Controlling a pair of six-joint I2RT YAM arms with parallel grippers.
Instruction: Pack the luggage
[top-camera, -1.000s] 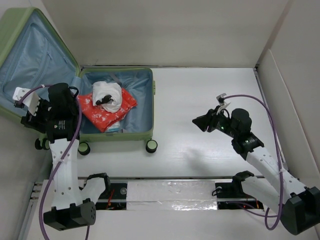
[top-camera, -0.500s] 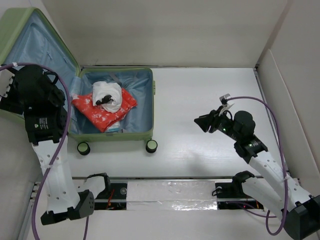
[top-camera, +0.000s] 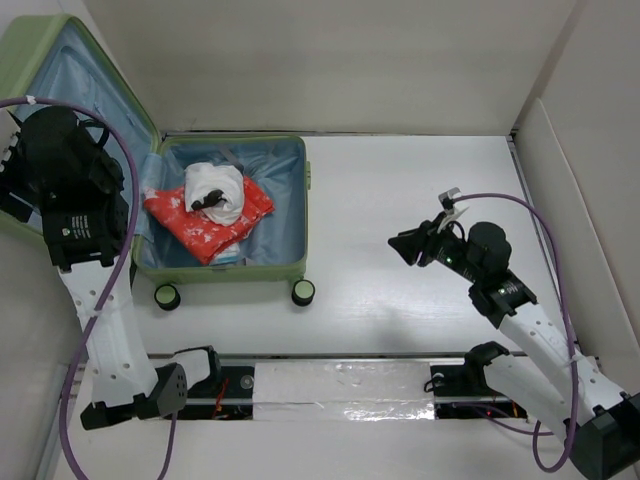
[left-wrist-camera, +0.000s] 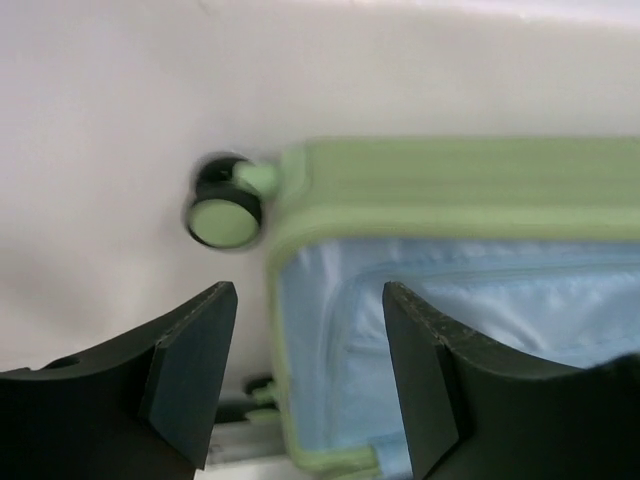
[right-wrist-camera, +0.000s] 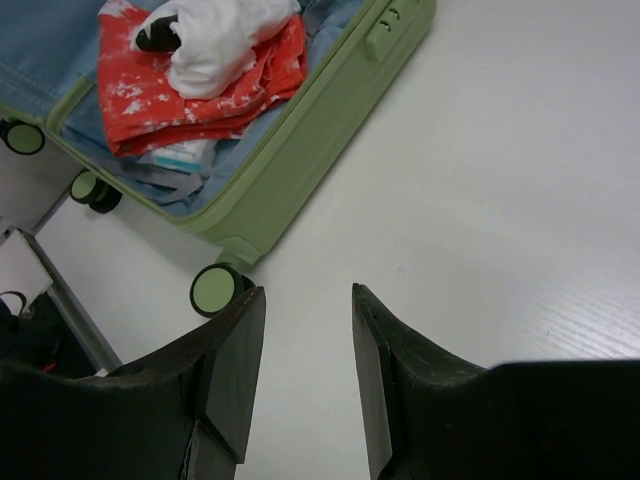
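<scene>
The luggage (top-camera: 291, 215) lay open, holding a red cloth (top-camera: 200, 232) under a white bundle (top-camera: 216, 188); the left gripper (left-wrist-camera: 310, 295) and right gripper (right-wrist-camera: 307, 295) gaped empty.

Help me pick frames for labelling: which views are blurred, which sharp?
Left wrist: blurred, the suitcase and its wheel smeared. Right wrist: sharp, the red cloth crisp. Top external: sharp, evenly lit, faint shadows on the table.

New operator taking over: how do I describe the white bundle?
Find the open light-green suitcase on the table, left side. In its flat half lies a red white-speckled garment, the white bundle on top. Unlike its neighbours it is crumpled white, with a small black piece on it.
</scene>
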